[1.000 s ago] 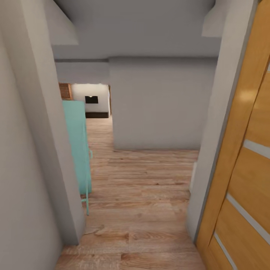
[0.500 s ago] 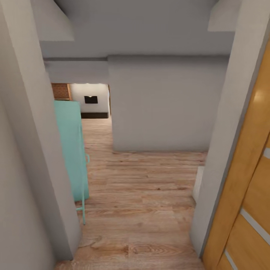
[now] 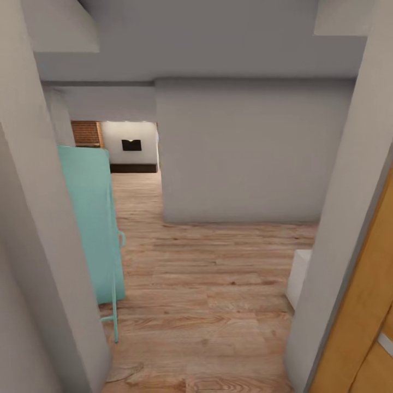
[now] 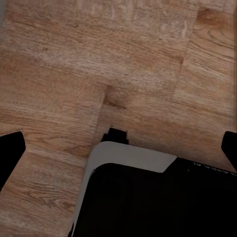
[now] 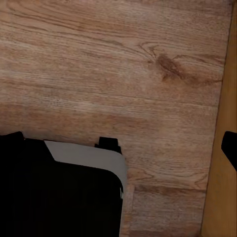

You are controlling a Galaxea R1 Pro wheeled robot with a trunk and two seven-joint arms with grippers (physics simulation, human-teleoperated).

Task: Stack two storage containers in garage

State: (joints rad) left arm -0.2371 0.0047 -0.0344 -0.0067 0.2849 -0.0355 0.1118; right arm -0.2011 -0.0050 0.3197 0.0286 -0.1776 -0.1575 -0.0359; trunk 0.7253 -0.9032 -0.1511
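Note:
The storage containers are out of view. From the head view I look through a doorway along a wood-plank hallway; far back, an opening gives onto the living room [image 3: 132, 158], with red brick [image 3: 84, 132], a black wall TV [image 3: 131, 144] and a low dark bench [image 3: 134, 168]. In the left wrist view my left gripper [image 4: 118, 150] is open over the plank floor, its black fingertips [image 4: 11, 155] at the frame's sides, nothing between them. In the right wrist view my right gripper [image 5: 118, 143] is open too, above the planks.
A grey door jamb [image 3: 43, 245] stands close on the left, and another with an orange wooden door [image 3: 365, 327] on the right. A teal panel on thin legs [image 3: 90, 218] leans past the left jamb. A grey wall [image 3: 245, 153] blocks straight ahead. A white object [image 3: 299, 275] sits low right.
The whole head view has shifted: the camera has moved forward through the doorway, so both jambs and the orange door slid outward and more of the teal panel and white object shows.

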